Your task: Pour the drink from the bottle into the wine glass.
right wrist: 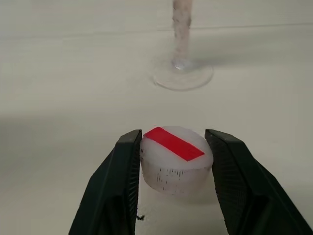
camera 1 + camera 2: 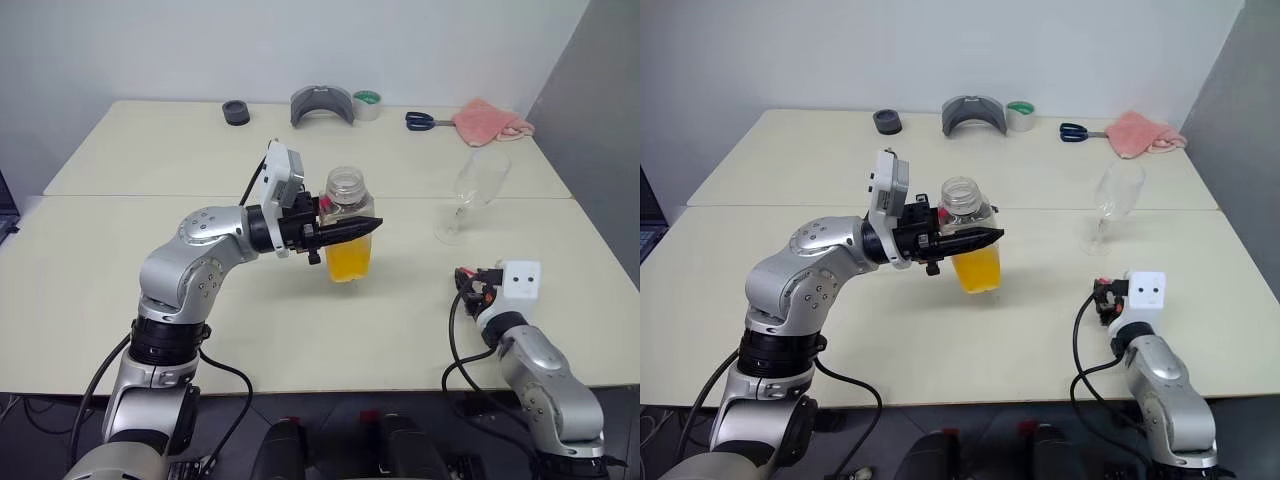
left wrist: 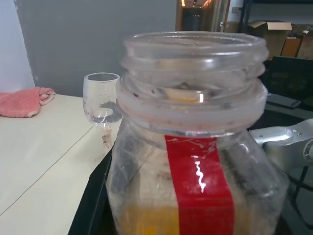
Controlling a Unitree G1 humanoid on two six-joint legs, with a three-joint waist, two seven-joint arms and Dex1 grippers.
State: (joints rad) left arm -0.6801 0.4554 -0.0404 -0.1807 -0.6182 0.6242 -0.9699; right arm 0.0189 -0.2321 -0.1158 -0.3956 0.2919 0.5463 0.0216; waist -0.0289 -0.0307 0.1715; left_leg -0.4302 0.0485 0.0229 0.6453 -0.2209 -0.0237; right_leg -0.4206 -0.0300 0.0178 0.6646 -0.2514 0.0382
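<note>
Left gripper (image 2: 345, 232) clamping uncapped bottle (image 2: 350, 240); right gripper (image 1: 173, 169) hugging cap (image 1: 176, 159), glass (image 2: 470, 195) at 12 o'clock.

The left gripper's (image 2: 345, 232) fingers are crossing the bottle (image 2: 350, 238), hiding its middle; in the left wrist view its base is being cut off; just beyond the right gripper (image 1: 175, 161), the wine glass (image 1: 182, 73) is showing a blurred stem, its bowl cut off.

Pink cloth (image 2: 490, 120), blue-handled scissors (image 2: 420, 121), tape roll (image 2: 367, 104), black ring (image 2: 236, 112), cream table (image 2: 120, 260)
</note>
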